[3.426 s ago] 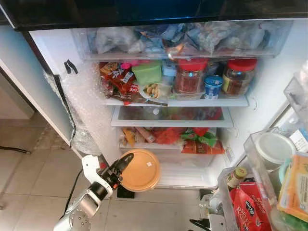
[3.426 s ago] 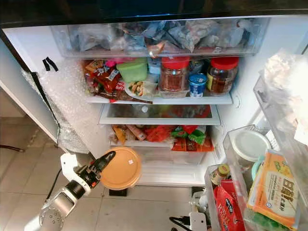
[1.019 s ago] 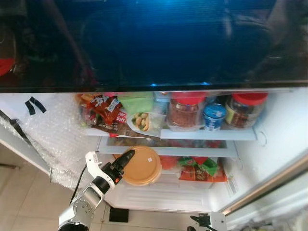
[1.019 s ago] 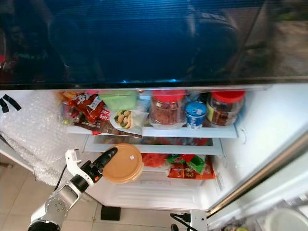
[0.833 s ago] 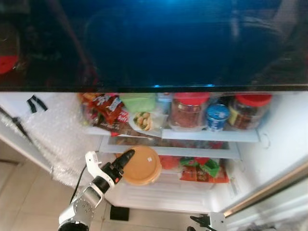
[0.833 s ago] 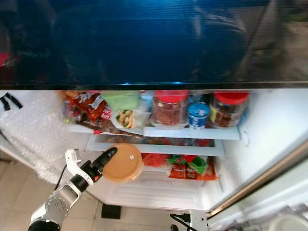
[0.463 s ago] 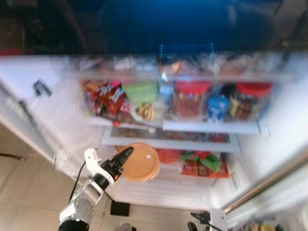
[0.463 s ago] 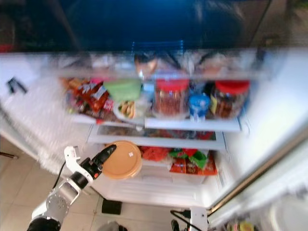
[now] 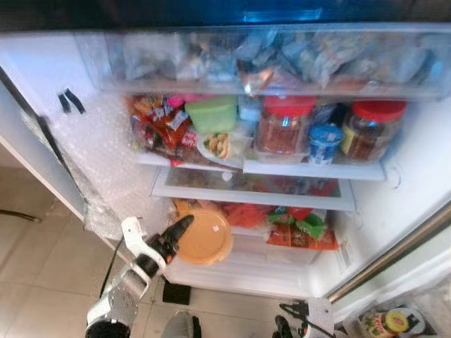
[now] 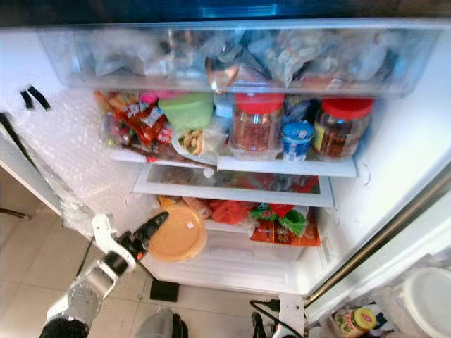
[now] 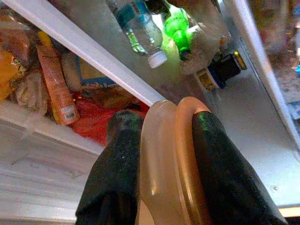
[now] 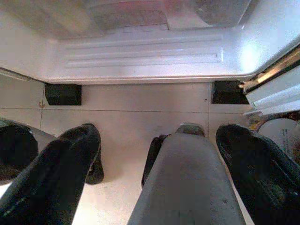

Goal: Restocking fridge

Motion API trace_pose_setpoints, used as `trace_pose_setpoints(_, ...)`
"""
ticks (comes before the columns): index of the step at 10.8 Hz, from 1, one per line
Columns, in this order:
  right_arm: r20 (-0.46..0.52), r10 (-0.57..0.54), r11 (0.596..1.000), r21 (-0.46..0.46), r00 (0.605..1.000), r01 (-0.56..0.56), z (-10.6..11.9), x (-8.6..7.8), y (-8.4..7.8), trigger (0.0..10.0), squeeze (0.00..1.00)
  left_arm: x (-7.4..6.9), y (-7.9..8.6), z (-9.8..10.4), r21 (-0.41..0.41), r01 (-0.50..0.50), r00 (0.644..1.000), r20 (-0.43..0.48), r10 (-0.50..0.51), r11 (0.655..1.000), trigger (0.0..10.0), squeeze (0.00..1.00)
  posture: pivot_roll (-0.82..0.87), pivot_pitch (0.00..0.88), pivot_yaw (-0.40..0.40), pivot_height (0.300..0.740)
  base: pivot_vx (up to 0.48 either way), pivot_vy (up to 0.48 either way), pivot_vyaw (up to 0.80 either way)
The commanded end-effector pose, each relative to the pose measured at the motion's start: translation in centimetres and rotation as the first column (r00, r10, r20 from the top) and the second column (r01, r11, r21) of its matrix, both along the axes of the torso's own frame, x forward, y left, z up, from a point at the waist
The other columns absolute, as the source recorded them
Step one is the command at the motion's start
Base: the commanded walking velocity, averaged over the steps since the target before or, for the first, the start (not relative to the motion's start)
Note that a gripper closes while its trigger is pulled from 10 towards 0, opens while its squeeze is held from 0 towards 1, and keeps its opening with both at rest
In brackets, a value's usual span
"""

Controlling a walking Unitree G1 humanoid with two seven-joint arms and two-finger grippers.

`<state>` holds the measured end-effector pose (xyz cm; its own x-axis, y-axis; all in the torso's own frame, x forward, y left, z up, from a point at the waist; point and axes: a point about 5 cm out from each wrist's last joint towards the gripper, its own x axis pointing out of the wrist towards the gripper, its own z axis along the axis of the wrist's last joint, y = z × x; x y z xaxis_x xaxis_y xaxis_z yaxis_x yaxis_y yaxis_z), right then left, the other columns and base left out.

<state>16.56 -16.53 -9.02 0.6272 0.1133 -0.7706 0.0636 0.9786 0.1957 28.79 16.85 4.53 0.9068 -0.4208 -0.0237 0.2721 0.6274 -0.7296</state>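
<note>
A round orange lidded container (image 9: pixel 206 238) hangs in front of the fridge's lower compartment (image 9: pixel 282 225), just below the glass shelf (image 9: pixel 246 193). My left gripper (image 9: pixel 177 234) is shut on its rim from the left. In the left wrist view both black fingers (image 11: pixel 117 173) clamp the container's edge (image 11: pixel 171 159), with packets and bottles behind it. My right gripper (image 12: pixel 159 136) hangs low over the tiled floor by the fridge's base and is open with nothing held.
The middle shelf (image 9: pixel 310 169) is crowded with red-lidded jars (image 9: pixel 282 127), a blue cup (image 9: pixel 324 143), a green tub (image 9: pixel 211 113) and snack packets. A frosted drawer (image 9: pixel 246 63) sits above. Bubble wrap (image 9: pixel 106 155) lines the left wall. The door edge (image 10: pixel 394 232) stands at the right.
The view has shifted, so the dark upper panel now shows only along the top of the picture. The left gripper still holds the orange container at about the same spot before the lower compartment.
</note>
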Motion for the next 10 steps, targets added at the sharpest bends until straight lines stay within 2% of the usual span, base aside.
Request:
trace_pose_setpoints(1, -0.085, 0.014, 1.000, 0.010, 0.996, -0.013, -1.03, -2.31, 0.46, 10.0, 0.00, -0.10, 0.21, -0.31, 0.010, -0.007, 1.000, -0.016, 0.007, 1.000, 10.0, 0.00, 0.05, 0.128, 0.068, 0.633, 0.000, 0.000, 0.00)
trace_pose_setpoints(6, -0.094, 0.002, 1.000, 0.011, 0.996, -0.001, -1.10, -2.46, 0.45, 10.0, 0.00, 0.12, 0.27, -0.13, 0.021, -0.013, 1.000, -0.008, 0.013, 1.000, 10.0, 0.00, 0.06, 0.133, 0.067, 0.633, 0.000, 0.000, 0.00)
trace_pose_setpoints(10, -0.094, -0.001, 1.000, 0.018, 0.996, 0.002, -1.09, -2.42, 0.55, 10.0, 0.00, 0.17, 0.10, 0.07, 0.022, 0.006, 1.000, -0.001, -0.006, 1.000, 10.0, 0.00, 0.06, 0.131, 0.071, 0.633, 0.317, 0.000, 0.00)
